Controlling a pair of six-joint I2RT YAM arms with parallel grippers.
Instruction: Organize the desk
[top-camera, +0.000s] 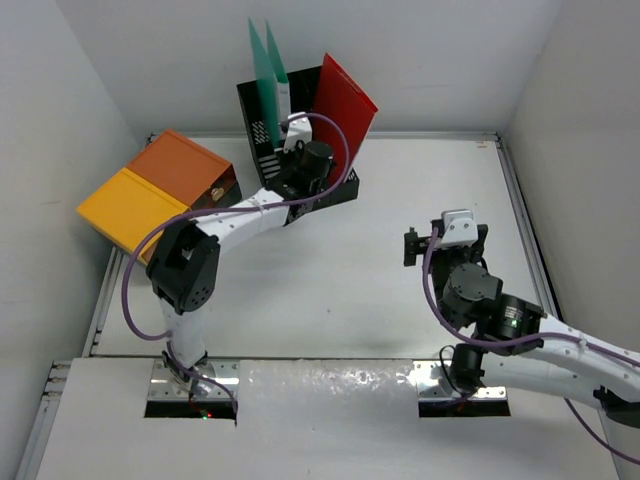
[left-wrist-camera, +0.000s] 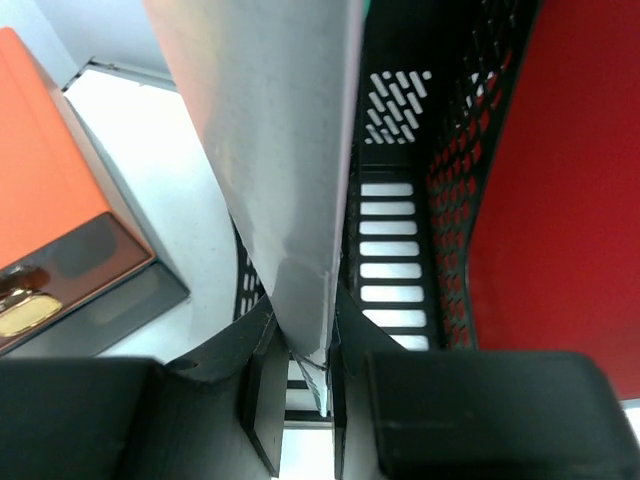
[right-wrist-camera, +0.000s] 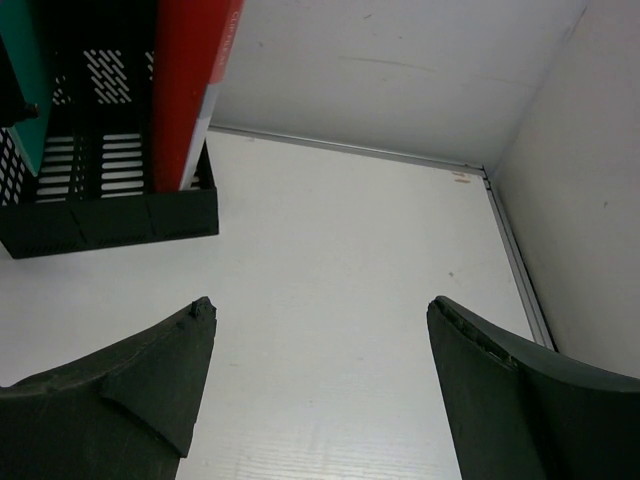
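Left hand (left-wrist-camera: 303, 362) pinches a green folder (left-wrist-camera: 270, 150) at the rack (left-wrist-camera: 392, 235); right hand (right-wrist-camera: 318, 310) stands wide open

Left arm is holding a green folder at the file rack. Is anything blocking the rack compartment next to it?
Nothing visible. The left gripper pinches the green folder, and the black rack compartment beside it shows only bare slotted floor. The red folder stands one compartment over, behind a mesh divider.

A lab test cell (office props only): bare white walls (right-wrist-camera: 400, 70) enclose the desk (right-wrist-camera: 350, 230) ahead of the right pincer (right-wrist-camera: 320, 303), file rack (right-wrist-camera: 110, 215) forward-left of it.
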